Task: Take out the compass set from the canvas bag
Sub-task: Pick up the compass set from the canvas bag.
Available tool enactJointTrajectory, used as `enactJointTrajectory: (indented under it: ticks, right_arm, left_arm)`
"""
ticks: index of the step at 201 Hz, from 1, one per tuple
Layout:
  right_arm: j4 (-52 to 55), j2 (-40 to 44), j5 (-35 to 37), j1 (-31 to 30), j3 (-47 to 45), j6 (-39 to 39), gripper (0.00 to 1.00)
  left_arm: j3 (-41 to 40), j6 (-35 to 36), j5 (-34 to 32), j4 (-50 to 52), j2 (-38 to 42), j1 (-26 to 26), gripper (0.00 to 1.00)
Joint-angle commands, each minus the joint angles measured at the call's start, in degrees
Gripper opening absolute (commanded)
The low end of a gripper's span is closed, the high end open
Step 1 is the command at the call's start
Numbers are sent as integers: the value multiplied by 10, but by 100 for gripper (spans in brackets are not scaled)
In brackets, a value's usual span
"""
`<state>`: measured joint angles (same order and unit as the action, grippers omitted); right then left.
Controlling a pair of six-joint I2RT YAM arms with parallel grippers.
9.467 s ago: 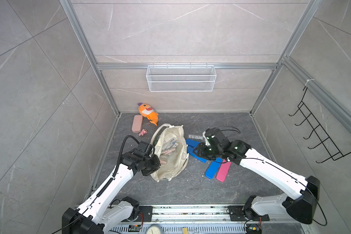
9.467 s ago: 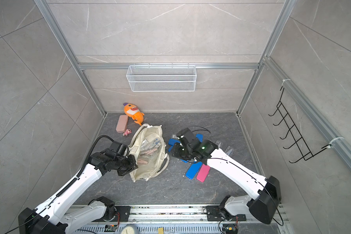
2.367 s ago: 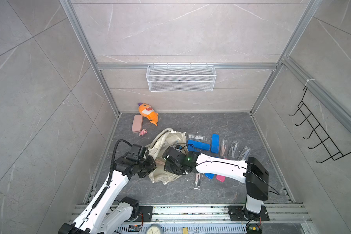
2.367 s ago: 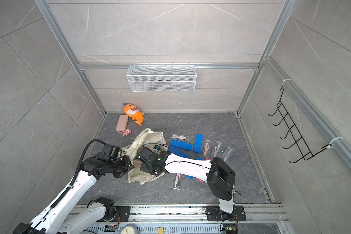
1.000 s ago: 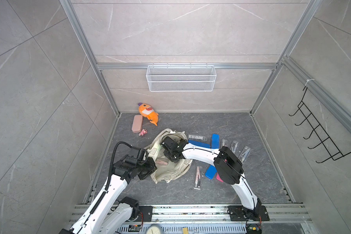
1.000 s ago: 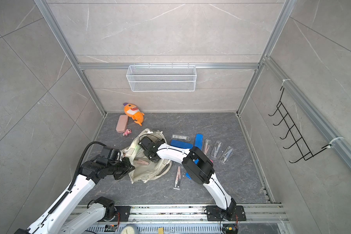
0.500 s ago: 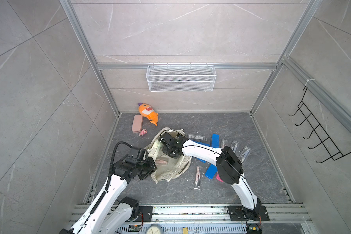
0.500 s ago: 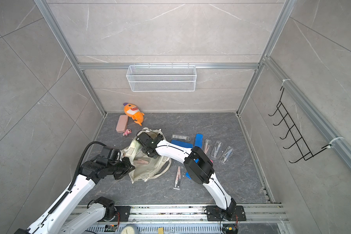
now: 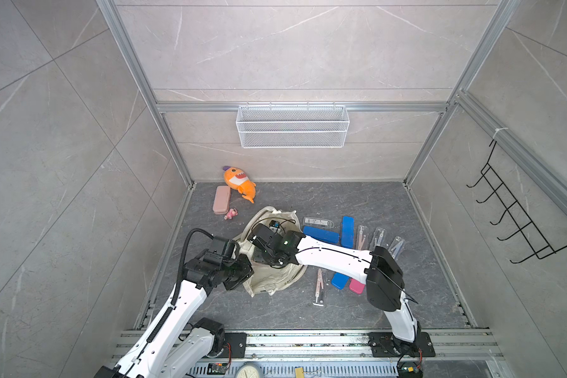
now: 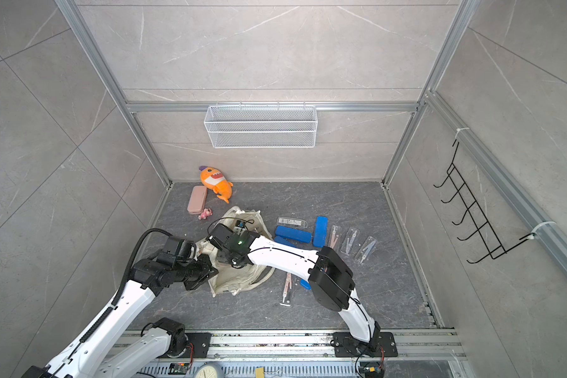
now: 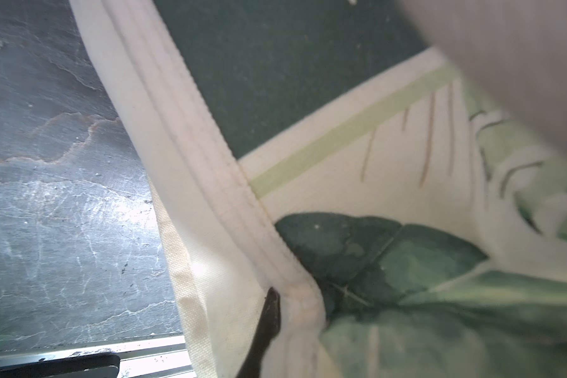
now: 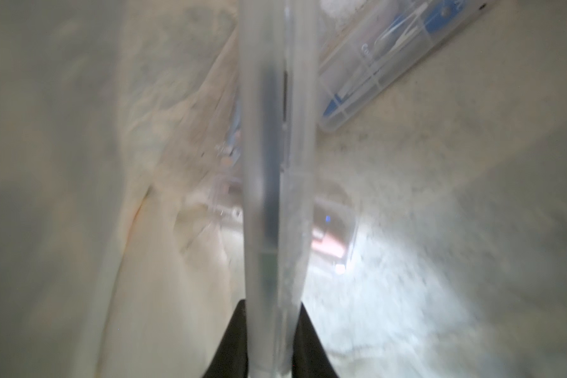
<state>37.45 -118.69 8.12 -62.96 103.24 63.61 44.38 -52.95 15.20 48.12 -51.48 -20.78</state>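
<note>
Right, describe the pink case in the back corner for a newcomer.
Below the wire basket, look at the floor, back left corner. The pink case lies beside the orange plush toy: a flat rounded oblong, much bigger than the tiny pink figure at its end.

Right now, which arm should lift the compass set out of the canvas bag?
Right: the right gripper is inside the canvas bag, shut on a clear case; the left gripper pinches the bag's rim.
</note>
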Motion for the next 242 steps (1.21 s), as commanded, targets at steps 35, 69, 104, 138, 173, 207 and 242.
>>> enactJointTrajectory:
  ticks: [35, 69, 104, 138, 173, 207, 242]
  right_arm:
    - [-17, 112, -11, -25, -98, -56, 11]
    - [-23, 169, -14, -33, -138, -74, 11]
    - [-42, 229, -37, -41, -183, -91, 11]
    - [-68, 310, -48, -42, -249, -101, 11]
    - [-72, 387, -40, -42, -304, -108, 12]
    - [-46, 434, -22, -41, -333, -110, 13]
    - [-46, 480, -18, -40, -395, -90, 13]
  left_arm:
    - [29, -2, 0, 5, -25, -2, 0]
    - [30, -7, -3, 1, -28, -2, 0]
    - [37, -7, -5, 2, -34, -2, 0]
    - [39, -7, -10, 0, -39, -2, 0]
    - [41, -13, -14, -6, -46, -2, 0]
    - [47, -15, -22, -7, -52, 2, 0]
    - [55, -13, -20, 0, -51, 28, 0]
